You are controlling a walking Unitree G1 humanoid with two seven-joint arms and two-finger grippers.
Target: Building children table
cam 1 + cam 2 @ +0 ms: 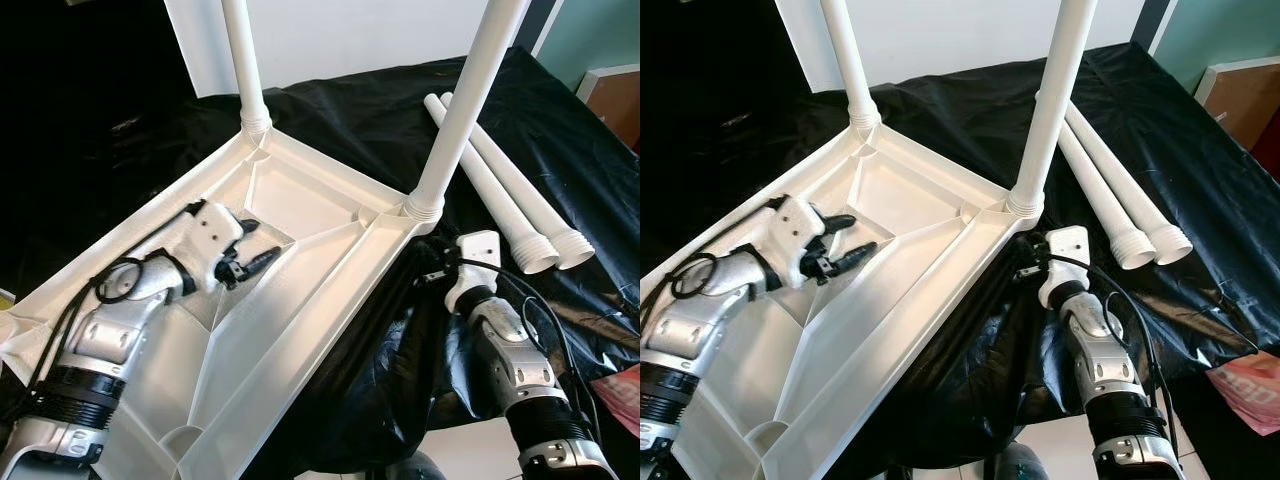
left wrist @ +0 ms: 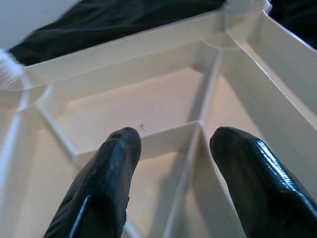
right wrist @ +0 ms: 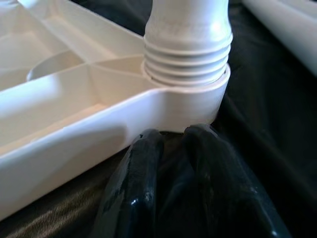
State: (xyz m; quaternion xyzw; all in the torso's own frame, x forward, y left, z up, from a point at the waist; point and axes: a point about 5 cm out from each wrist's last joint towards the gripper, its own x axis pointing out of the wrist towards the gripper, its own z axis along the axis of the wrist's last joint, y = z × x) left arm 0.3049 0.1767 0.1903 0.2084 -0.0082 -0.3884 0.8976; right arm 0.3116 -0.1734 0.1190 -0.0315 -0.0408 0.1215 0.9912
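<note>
A white plastic tabletop (image 1: 300, 200) lies upside down on a black cloth. Two white legs stand screwed into its far corners, one at the back (image 1: 243, 70) and one at the right corner (image 1: 462, 110). Two loose legs (image 1: 500, 190) lie side by side on the cloth to the right. My left gripper (image 1: 262, 243) is open inside the ribbed underside, its fingertips (image 2: 119, 148) hovering over a rib junction. My right gripper (image 3: 172, 133) is shut with nothing in it. It rests on the cloth against the base of the right corner socket (image 3: 188, 94).
The black cloth (image 1: 350, 110) covers the whole work surface and hangs over its near edge. A brown box (image 1: 615, 95) stands at the far right. A pink object (image 1: 1250, 395) lies at the near right. A white wall (image 1: 350, 30) is behind.
</note>
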